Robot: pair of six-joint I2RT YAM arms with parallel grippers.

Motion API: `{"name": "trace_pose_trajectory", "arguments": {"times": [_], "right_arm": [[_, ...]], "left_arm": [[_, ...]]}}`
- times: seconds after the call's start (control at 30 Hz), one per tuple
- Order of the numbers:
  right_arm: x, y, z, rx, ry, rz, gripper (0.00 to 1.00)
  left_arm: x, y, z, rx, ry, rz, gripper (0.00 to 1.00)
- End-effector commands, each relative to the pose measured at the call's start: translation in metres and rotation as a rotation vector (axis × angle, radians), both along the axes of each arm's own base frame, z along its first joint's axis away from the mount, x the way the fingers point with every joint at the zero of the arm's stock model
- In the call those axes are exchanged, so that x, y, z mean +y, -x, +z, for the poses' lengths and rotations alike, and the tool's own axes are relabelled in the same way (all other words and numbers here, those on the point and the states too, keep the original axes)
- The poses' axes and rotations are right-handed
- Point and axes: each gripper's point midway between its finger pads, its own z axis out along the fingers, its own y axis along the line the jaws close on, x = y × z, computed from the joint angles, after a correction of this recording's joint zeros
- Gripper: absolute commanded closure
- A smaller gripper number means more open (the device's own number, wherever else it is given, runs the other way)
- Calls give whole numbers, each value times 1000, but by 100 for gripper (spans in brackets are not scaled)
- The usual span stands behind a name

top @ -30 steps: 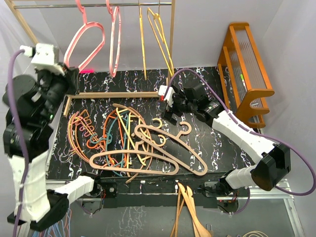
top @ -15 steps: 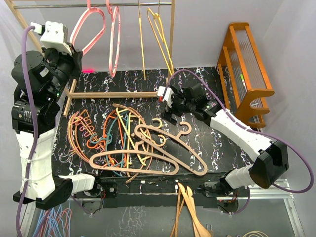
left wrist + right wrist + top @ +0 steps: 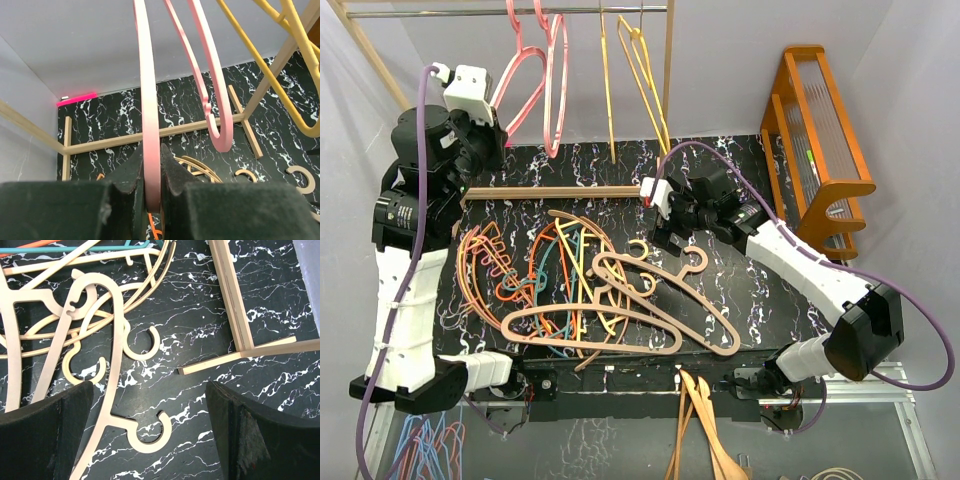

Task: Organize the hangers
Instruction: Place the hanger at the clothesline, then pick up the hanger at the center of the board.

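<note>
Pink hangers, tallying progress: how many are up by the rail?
2: one pink hanger clamped in the left pincer, the other pink hanger hanging on the rail beside it.

My left arm (image 3: 405, 300) stands tall on the left: upper links upright, elbow high, wrist bent toward the far right. My left gripper (image 3: 496, 140) is raised high at the far left. Its fingers (image 3: 127, 180) are pinched tight on the pink hanger (image 3: 150, 100), and that thin bar runs straight up between my pads. My right arm (image 3: 800, 265) reaches from its near-right base diagonally toward the far left, with the forearm sloping down. My right gripper (image 3: 665, 232) hangs low at mid-scene, pointing down, jaws spread wide, nothing between them. One finger (image 3: 45, 435) sits at each side of the wrist view.
</note>
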Motion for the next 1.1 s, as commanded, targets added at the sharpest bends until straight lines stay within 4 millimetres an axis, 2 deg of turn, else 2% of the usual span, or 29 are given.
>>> {"name": "trace_pose_trajectory", "arguments": {"times": [0.0, 0.03, 0.1, 0.17, 0.23, 0.3, 0.33, 0.43, 0.5, 0.57, 0.7, 0.8, 0.9, 1.0, 1.07], "right_arm": [[0, 3, 14, -25, -28, 21, 1], [-1, 2, 14, -23, -31, 6, 1], [-7, -8, 11, -25, -43, -65, 1], [-10, -8, 2, -5, -35, -68, 1], [-13, 1, -12, 43, -21, -32, 1], [-25, 6, -27, 86, 1, -23, 1], [-33, 4, -32, 107, -5, -44, 1], [-63, 0, -50, 182, -23, -132, 1], [-81, 1, -64, 183, 2, -167, 1], [-96, 3, -76, 153, 39, -171, 1], [-120, 9, -102, 108, 95, -45, 1], [-132, 30, -126, 65, 156, 239, 0], [-128, 35, -135, -32, 180, 472, 0], [-115, 24, -133, -65, 122, 549, 0], [-110, 14, -139, -67, 141, 574, 1]], "left_arm": [[10, 20, 2, -5, 37, 41, 62], [12, 24, 0, -5, 59, 58, 54], [14, 37, -9, -17, 125, 75, 32], [16, 58, -32, 13, 183, 91, 23], [19, 76, -76, 136, 204, 122, 14], [18, 98, -129, 274, 228, 135, 4], [17, 108, -150, 316, 244, 135, 3], [16, 134, -189, 383, 296, 148, 3], [13, 141, -209, 438, 313, 150, 3], [1, 141, -225, 484, 351, 111, 3], [-17, 135, -255, 557, 403, 63, 3], [-22, 129, -266, 600, 417, 65, 3], [-25, 121, -269, 599, 432, 70, 3], [-21, 117, -272, 613, 420, 105, 3], [-20, 115, -274, 628, 413, 116, 3]]}}
